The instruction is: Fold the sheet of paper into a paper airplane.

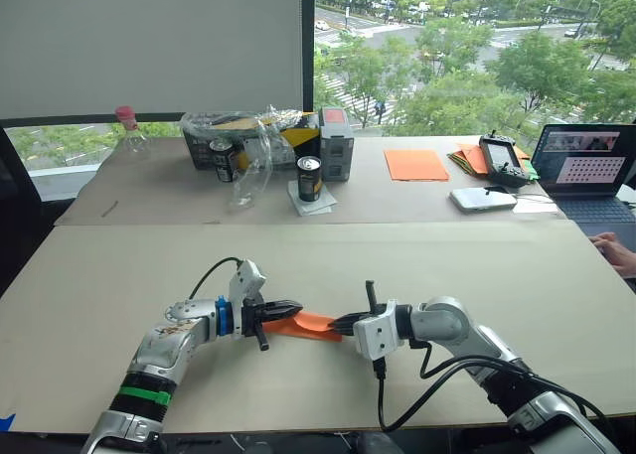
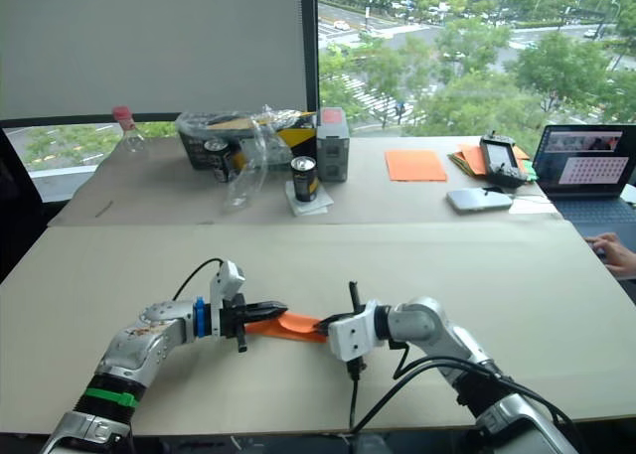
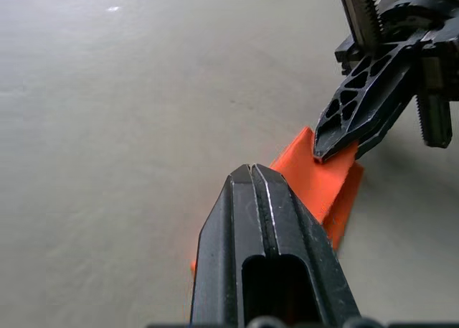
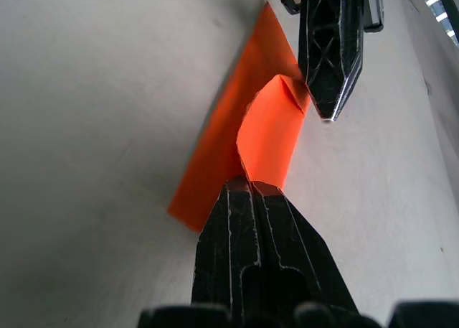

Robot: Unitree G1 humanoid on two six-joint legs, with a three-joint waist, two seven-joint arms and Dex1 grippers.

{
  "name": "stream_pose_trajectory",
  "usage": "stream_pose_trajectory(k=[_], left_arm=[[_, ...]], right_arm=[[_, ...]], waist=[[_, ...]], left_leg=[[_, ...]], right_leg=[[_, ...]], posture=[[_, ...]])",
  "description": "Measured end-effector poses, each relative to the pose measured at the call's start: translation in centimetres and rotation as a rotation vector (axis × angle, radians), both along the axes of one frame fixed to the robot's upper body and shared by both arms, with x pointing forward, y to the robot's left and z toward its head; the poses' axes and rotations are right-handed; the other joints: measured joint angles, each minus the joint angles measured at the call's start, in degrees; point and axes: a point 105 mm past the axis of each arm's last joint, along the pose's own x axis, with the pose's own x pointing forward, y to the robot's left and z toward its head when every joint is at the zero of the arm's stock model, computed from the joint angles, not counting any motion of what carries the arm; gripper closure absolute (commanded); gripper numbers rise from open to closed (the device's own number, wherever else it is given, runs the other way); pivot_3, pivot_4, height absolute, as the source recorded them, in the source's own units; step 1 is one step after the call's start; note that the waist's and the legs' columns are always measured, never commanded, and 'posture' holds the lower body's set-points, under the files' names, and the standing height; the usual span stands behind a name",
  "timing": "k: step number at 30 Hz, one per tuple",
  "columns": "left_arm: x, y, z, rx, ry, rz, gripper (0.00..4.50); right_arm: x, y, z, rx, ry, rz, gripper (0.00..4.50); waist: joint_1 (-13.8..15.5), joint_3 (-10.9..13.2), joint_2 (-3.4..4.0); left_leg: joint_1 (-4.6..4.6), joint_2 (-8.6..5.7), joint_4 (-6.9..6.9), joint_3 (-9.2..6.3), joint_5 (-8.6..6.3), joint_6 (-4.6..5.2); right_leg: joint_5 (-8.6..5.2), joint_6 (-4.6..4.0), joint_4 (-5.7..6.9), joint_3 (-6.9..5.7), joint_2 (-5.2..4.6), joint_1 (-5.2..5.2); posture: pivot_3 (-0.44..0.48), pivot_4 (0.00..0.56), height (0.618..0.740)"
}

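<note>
The sheet of paper (image 1: 310, 324), folded into a narrow bright-orange layered wedge close to a paper airplane, lies on the table near the front edge between my two grippers. My left gripper (image 1: 296, 308) is shut, and its fingers (image 3: 252, 199) lie over the wedge's left part, which runs beneath them. From the right, my right gripper (image 1: 338, 325) is shut on a curled-up flap (image 4: 271, 130) of the paper. The two gripper tips are a few centimetres apart.
On the far table lie a smooth orange sheet (image 1: 415, 164), a pile of orange and yellow papers (image 1: 465, 159), a controller (image 1: 505, 159), a phone (image 1: 483, 198) and a laptop (image 1: 586, 166). A can (image 1: 309, 178) and a plastic-wrapped box (image 1: 238, 138) stand there too. A person's hand (image 1: 618, 251) rests at the right edge.
</note>
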Motion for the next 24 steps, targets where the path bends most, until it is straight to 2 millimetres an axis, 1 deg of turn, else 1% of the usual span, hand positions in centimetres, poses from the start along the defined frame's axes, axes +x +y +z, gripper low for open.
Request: stream_pose_trajectory(k=[6,11,14,16,20,22,23,24], left_arm=[[0.0,-0.1,-0.6,0.056,-0.017,-0.014,4.5],[-0.3,-0.2,-1.4,0.097,-0.034,-0.03,4.5],[-0.4,-0.3,-1.6,0.111,-0.043,-0.028,4.5],[-0.4,-0.3,-1.8,0.119,-0.046,-0.027,4.5],[-0.4,-0.4,-1.9,0.121,-0.046,-0.027,4.5],[-0.5,-0.4,-1.9,0.122,-0.047,-0.028,4.5],[-0.5,-0.5,-1.9,0.122,-0.048,-0.028,4.5],[-0.5,-0.5,-1.9,0.121,-0.047,-0.028,4.5]], right_arm=[[0.0,0.0,-0.1,0.0,0.003,-0.002,4.45],[0.0,-0.1,-0.2,-0.004,0.011,-0.009,4.45],[0.1,-0.1,-0.3,-0.008,0.015,-0.016,4.45],[0.1,-0.1,-0.4,-0.013,0.012,-0.019,4.45],[-0.1,-0.1,-0.3,-0.003,0.012,-0.03,4.45],[-0.2,-0.1,-0.3,0.004,0.015,-0.037,3.9],[-0.3,-0.3,-0.1,0.008,0.014,-0.044,3.69],[-0.4,-0.5,0.0,0.006,0.009,-0.048,3.24]], waist=[[0.0,-0.1,0.04],[0.0,-0.3,0.26],[0.0,-0.4,0.36],[0.0,-0.4,0.4],[0.0,-0.6,0.5],[0.0,-0.6,0.56],[0.1,-0.6,0.59],[0.1,-0.6,0.62]], left_leg=[[0.04,0.0,0.0,0.01,0.0,0.0],[0.15,-0.01,-0.02,0.01,0.0,0.0],[0.42,-0.01,-0.13,0.02,-0.04,0.05],[0.88,0.0,-0.17,0.03,-0.15,0.22],[0.89,0.0,-0.17,0.03,-0.16,0.23],[0.88,-0.01,-0.17,0.03,-0.16,0.23],[0.87,-0.01,-0.17,0.03,-0.17,0.23],[0.87,-0.02,-0.17,0.03,-0.17,0.23]], right_leg=[[-0.02,0.03,0.0,0.0,-0.01,0.06],[-0.11,0.18,-0.02,0.0,-0.01,0.14],[-0.31,0.47,-0.13,0.0,-0.01,0.57],[-0.43,0.53,-0.22,0.0,-0.01,0.92],[-0.45,0.54,-0.21,0.01,-0.02,0.92],[-0.46,0.55,-0.22,0.01,-0.03,0.92],[-0.46,0.56,-0.23,0.01,-0.03,0.92],[-0.46,0.56,-0.25,0.01,-0.04,0.92]], posture=[[0.0,0.15,0.715],[0.0,0.15,0.715],[0.0,0.15,0.715],[0.0,0.15,0.715],[0.0,0.15,0.715],[0.0,0.15,0.715],[0.0,0.15,0.715],[0.0,0.15,0.715]])
